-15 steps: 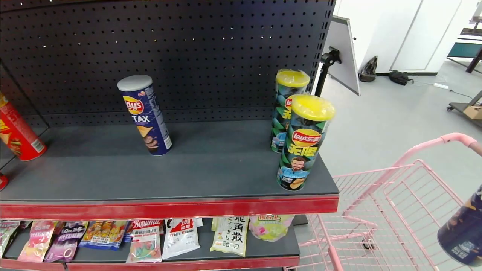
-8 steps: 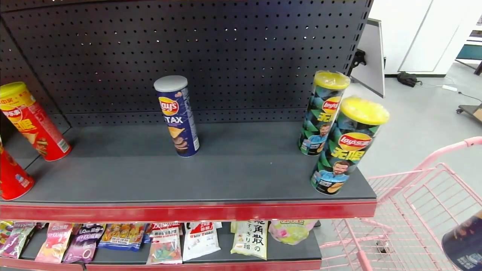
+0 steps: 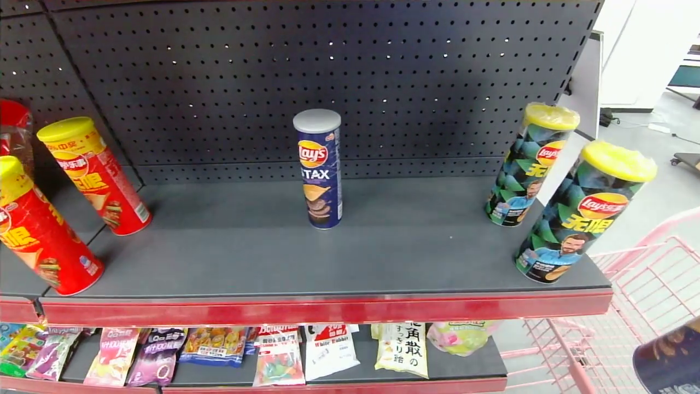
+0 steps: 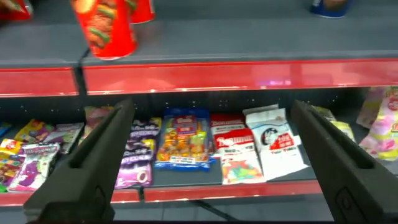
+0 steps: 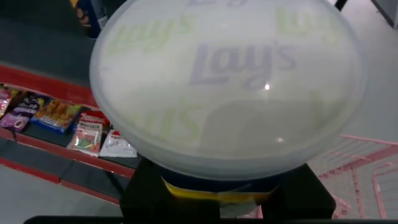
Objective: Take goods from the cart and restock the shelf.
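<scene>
- At five o'clock in the head view, the held can (image 3: 666, 358) hangs beside the cart (image 3: 651, 257), below shelf level. The right hand (image 5: 225, 194) is clamped on its body, with the lid toward the wrist camera.
- If it is lifted too low, its base could strike the red lip of the shelf (image 3: 328, 257) and twist in the grip or drop.
- The front green can (image 3: 585, 213) stands at the shelf's three o'clock corner, close to the edge. A swing in from that side could knock it off, or into the rear green can (image 3: 528, 164).
- The bare spot by the blue can (image 3: 320, 169) at twelve o'clock seems the likely goal, and a tilted release could topple either can.
- The left hand (image 4: 211, 109) is spread wide and empty, facing the bags (image 4: 183, 140) on the lower shelf. Raised carelessly, it could clip the red cans (image 3: 93, 175) at nine o'clock.
</scene>
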You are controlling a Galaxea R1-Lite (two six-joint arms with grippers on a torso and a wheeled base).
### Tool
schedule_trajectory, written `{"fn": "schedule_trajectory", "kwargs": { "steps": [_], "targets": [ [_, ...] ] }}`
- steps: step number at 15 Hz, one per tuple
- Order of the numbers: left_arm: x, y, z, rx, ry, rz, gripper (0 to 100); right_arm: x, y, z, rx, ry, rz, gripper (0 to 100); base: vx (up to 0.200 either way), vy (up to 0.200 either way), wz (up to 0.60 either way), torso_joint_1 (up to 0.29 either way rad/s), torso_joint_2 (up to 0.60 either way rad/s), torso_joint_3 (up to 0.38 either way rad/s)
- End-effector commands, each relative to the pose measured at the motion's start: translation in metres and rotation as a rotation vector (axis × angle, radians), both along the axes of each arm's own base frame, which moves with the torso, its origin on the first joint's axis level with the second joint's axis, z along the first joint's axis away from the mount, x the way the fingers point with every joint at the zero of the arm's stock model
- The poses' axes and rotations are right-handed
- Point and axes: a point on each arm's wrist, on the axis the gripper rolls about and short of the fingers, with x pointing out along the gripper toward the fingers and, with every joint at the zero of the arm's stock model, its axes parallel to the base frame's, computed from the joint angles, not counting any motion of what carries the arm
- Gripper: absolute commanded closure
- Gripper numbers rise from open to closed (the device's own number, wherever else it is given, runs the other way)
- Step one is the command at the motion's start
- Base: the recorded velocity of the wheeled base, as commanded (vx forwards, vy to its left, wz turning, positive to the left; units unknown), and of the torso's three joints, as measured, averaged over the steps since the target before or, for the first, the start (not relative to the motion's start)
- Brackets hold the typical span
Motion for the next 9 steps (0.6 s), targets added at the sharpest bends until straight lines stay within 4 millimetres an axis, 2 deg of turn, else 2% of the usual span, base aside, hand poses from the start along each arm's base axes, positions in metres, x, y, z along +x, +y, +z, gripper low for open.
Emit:
{"fn": "schedule_trajectory", "kwargs": {
  "steps": [1,4,9],
  "targets": [
    [0.0001,0.0,0.0,0.0,0.001,0.001,0,0.0062,0.0012,0.0063,0.0,0.012,0.034,100,0.0,0.2,0.0,-0.002,0.0,0.007],
    [0.0001,0.0,0.0,-0.002,0.001,0.001,0,0.0107,0.002,0.0022,-0.001,0.042,0.051,100,0.0,0.2,0.0,-0.001,0.0,-0.001],
    [0.0001,0.0,0.0,0.0,0.001,0.001,0,0.014,0.0034,0.0019,0.003,0.058,0.1,100,0.0,0.0,0.0,0.0,0.0,0.0]
  ]
}}
